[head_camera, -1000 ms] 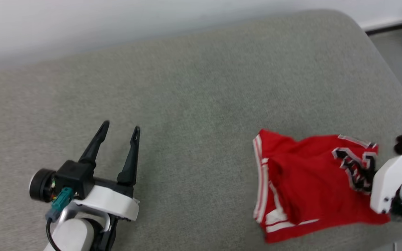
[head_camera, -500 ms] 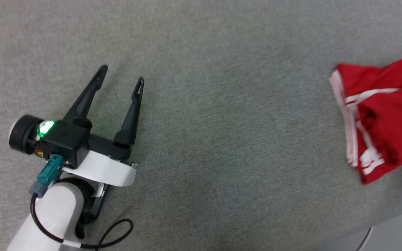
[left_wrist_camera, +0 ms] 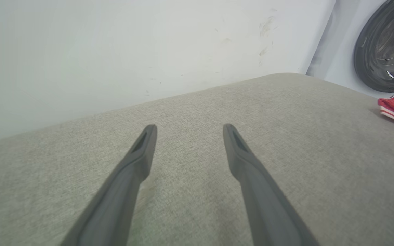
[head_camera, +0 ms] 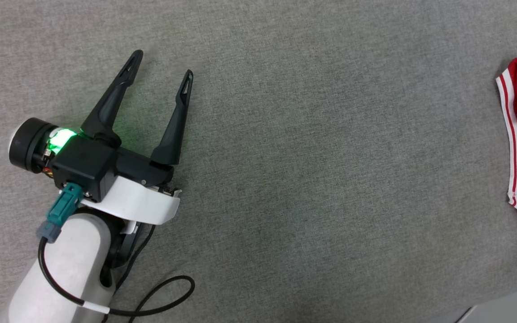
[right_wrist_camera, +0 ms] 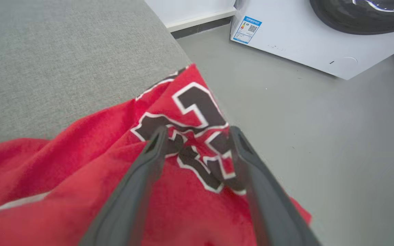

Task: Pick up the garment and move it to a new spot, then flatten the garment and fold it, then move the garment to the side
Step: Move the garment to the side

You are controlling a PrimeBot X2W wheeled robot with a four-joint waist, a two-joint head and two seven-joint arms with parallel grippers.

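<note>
Right pincer point(right_wrist_camera: 197, 132) has spread apart over the garment point(right_wrist_camera: 80, 164); left pincer point(head_camera: 163, 63) stays spread wide.

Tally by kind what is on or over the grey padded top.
garment: 1
grippers: 2 (left gripper, right gripper)
total: 3
</note>
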